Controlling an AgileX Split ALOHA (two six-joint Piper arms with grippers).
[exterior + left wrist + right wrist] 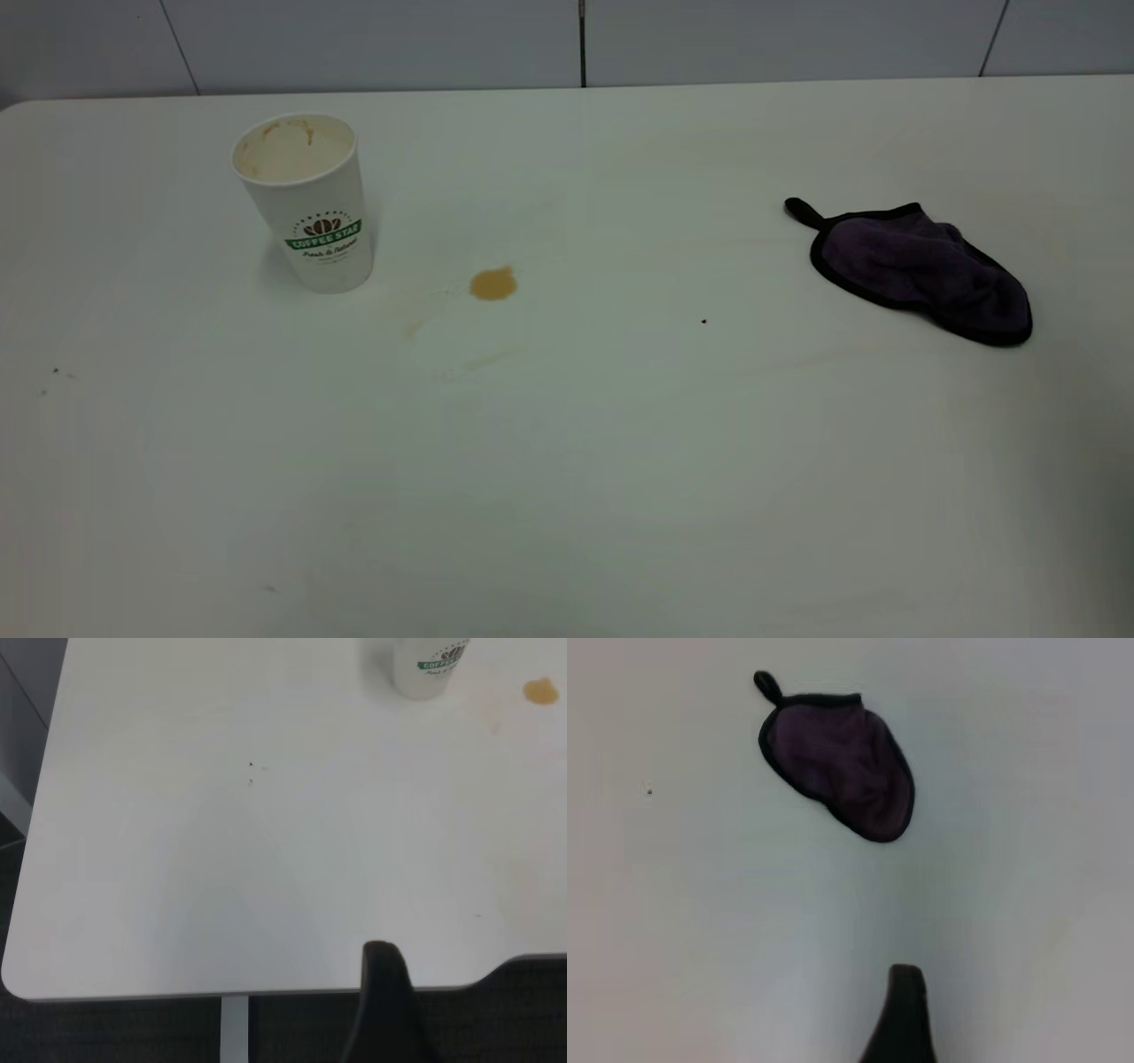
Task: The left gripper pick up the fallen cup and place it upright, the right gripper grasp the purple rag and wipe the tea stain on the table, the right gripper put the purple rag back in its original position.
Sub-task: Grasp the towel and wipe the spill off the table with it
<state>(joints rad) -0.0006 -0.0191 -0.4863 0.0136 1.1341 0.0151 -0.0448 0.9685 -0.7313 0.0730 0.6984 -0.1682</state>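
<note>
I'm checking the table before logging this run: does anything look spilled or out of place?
Yes. A tan tea stain with faint smears sits on the table beside the upright cup. The purple rag lies crumpled, apart from it.

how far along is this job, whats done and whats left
Done: the cup stands upright on the table. Nothing is in hand: the purple rag lies untouched at the right, and neither end effector is near it. Left: the tea stain is unwiped, so grasping, wiping and returning the rag remain.
</note>
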